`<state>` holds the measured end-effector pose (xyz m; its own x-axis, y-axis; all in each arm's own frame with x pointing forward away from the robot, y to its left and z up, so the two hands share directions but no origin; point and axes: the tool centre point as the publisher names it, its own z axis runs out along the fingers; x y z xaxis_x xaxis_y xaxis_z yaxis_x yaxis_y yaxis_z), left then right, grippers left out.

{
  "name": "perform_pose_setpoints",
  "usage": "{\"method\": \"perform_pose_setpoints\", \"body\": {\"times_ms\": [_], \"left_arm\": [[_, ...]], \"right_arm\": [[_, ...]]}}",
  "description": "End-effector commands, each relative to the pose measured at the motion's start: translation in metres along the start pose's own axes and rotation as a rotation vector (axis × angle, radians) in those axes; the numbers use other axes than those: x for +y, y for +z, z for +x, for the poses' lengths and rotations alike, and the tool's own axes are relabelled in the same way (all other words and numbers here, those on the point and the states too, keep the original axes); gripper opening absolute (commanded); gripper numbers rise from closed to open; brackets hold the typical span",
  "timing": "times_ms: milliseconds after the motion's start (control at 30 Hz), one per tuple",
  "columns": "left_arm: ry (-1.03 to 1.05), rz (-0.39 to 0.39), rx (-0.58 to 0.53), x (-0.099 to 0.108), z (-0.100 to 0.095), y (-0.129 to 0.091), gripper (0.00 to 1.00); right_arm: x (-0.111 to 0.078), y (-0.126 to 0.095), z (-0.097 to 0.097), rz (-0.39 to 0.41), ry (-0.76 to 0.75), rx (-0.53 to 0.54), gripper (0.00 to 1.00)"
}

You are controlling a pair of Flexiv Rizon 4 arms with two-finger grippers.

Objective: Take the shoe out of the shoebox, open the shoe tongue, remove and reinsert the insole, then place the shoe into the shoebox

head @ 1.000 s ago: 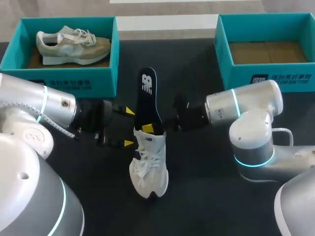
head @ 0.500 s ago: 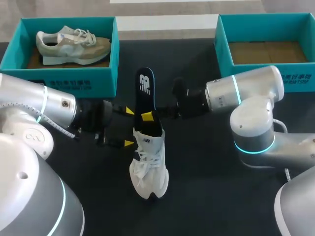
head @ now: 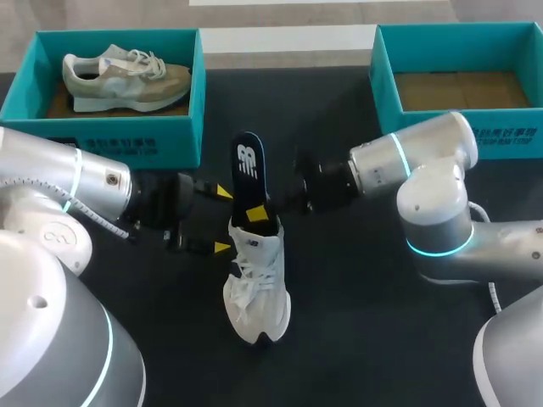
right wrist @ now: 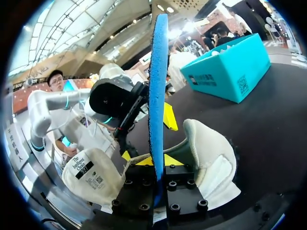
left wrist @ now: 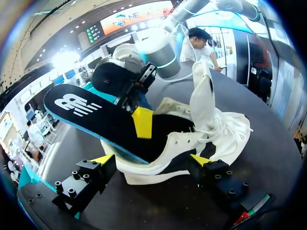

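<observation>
A white shoe (head: 256,284) lies mid-table, toe toward me. Its heel (left wrist: 158,167) sits beside the fingers of my left gripper (head: 222,220), which is open, both yellow tips left of the shoe. A dark navy insole (head: 248,170) with a white logo sticks up and back out of the shoe's mouth (left wrist: 96,117). My right gripper (head: 254,213) comes in from the right and is shut on the insole just above the shoe collar (right wrist: 158,163). In the right wrist view the insole's blue edge (right wrist: 158,86) stands upright between the fingers, with the white shoe (right wrist: 206,153) beside and below.
A teal shoebox (head: 127,144) at the back left holds a beige shoe (head: 127,76). A second teal shoebox (head: 407,127) at the back right shows only its brown floor. Both arms meet at the shoe.
My right gripper's fingers have closed on the insole, and the insole's far end has drawn a little nearer the shoe. The left gripper and the shoe have stayed put.
</observation>
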<state>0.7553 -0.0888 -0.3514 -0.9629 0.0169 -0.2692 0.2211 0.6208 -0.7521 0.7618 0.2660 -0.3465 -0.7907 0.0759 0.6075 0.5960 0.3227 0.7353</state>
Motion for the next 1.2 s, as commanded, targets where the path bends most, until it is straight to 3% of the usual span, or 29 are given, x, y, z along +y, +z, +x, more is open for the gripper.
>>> {"method": "perform_pose_setpoints", "body": {"times_ms": [33, 233, 367, 400, 567, 733, 833, 867, 900, 1200], "left_arm": [[0.0, -0.003, 0.002, 0.0, 0.0, 0.001, 1.0], [0.0, -0.003, 0.002, 0.0, 0.0, 0.001, 1.0], [0.0, -0.003, 0.002, 0.0, 0.0, 0.001, 1.0], [0.0, -0.003, 0.002, 0.0, 0.0, 0.001, 1.0], [0.0, -0.003, 0.002, 0.0, 0.0, 0.001, 1.0], [0.0, -0.003, 0.002, 0.0, 0.0, 0.001, 1.0], [0.0, -0.003, 0.002, 0.0, 0.0, 0.001, 1.0], [0.0, -0.003, 0.002, 0.0, 0.0, 0.001, 1.0], [0.0, -0.003, 0.002, 0.0, 0.0, 0.001, 1.0], [0.0, -0.003, 0.002, 0.0, 0.0, 0.001, 1.0]], "right_arm": [[-0.02, 0.003, 0.011, -0.019, 0.019, -0.015, 0.0], [-0.03, 0.006, 0.016, -0.005, 0.043, -0.013, 0.0], [-0.019, 0.001, 0.017, -0.016, 0.016, -0.041, 0.0], [-0.015, 0.0, 0.017, -0.015, 0.008, -0.045, 0.14], [0.004, -0.006, 0.013, -0.007, -0.037, -0.048, 0.3], [0.018, -0.008, 0.005, 0.009, -0.064, -0.041, 0.25], [0.023, -0.008, -0.001, 0.02, -0.067, -0.03, 0.13], [0.023, -0.008, -0.003, 0.029, -0.061, -0.022, 0.04], [0.023, -0.008, -0.005, 0.033, -0.055, -0.016, 0.0], [-0.006, 0.0, 0.001, 0.064, 0.016, 0.031, 0.0]]}}
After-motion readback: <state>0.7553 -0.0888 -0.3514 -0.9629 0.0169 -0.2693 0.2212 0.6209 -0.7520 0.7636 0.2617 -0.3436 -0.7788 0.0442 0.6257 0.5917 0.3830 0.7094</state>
